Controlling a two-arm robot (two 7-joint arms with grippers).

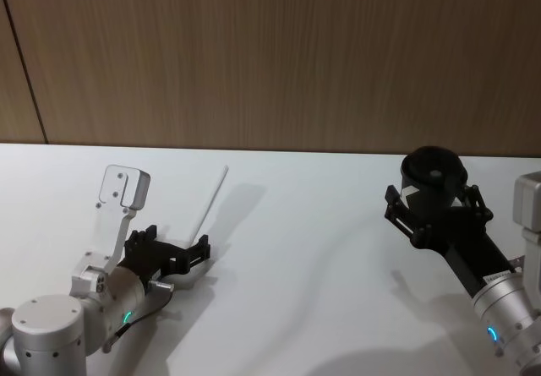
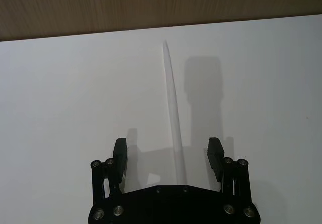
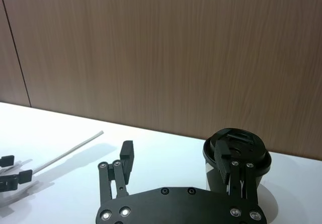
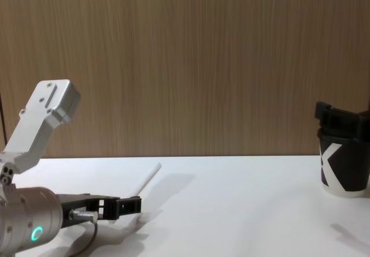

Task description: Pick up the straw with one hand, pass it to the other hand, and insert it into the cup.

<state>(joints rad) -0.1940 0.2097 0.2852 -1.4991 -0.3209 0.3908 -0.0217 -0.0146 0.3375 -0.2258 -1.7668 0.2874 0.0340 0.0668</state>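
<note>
The white straw [image 2: 172,108] lies on the white table between the spread fingers of my left gripper [image 2: 167,151], its far end pointing toward the wood wall. Neither finger touches it. From the head, the straw [image 1: 211,203] runs out ahead of the left gripper [image 1: 179,242], low at the near left. The black cup [image 1: 434,171] with the white mark stands upright at the right. My right gripper [image 1: 433,205] is open and empty just on my side of the cup, up at its rim. One of its fingers [image 3: 225,159] overlaps the cup [image 3: 251,156].
The table [image 1: 321,249] stretches bare between the straw and the cup. A brown wood wall [image 1: 270,55] rises along its far edge. The left wrist's silver camera bracket [image 1: 125,188] stands above the left gripper.
</note>
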